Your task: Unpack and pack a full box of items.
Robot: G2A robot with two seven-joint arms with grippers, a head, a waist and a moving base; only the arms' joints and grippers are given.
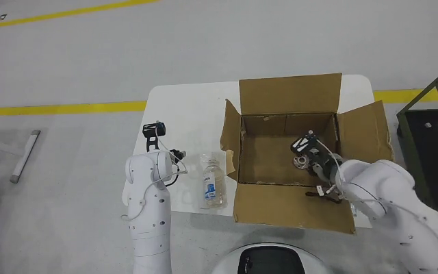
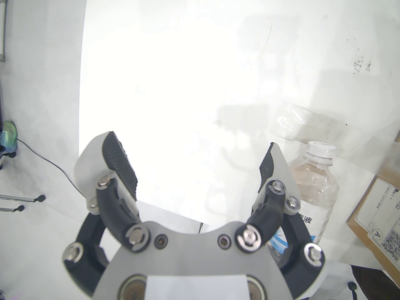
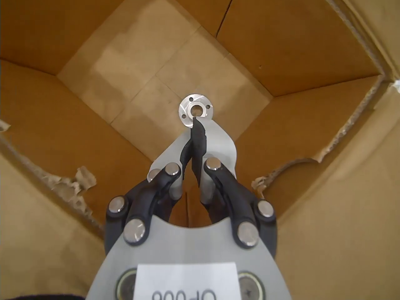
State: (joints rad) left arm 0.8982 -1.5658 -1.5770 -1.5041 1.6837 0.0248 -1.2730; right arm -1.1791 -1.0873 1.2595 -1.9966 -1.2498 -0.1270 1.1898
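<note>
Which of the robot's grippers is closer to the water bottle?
Left. The left gripper hangs over the table near the bottle; the right gripper is inside the cardboard box.

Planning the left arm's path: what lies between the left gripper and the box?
A bottle stands on the table between the left gripper and the box, as the top view shows.

white table (image 1: 188,113) | yellow floor line (image 1: 68,108) | green rack (image 1: 421,157) beside table

Left end effector (image 2: 190,145) hides part of the bottle (image 2: 315,185).
</note>
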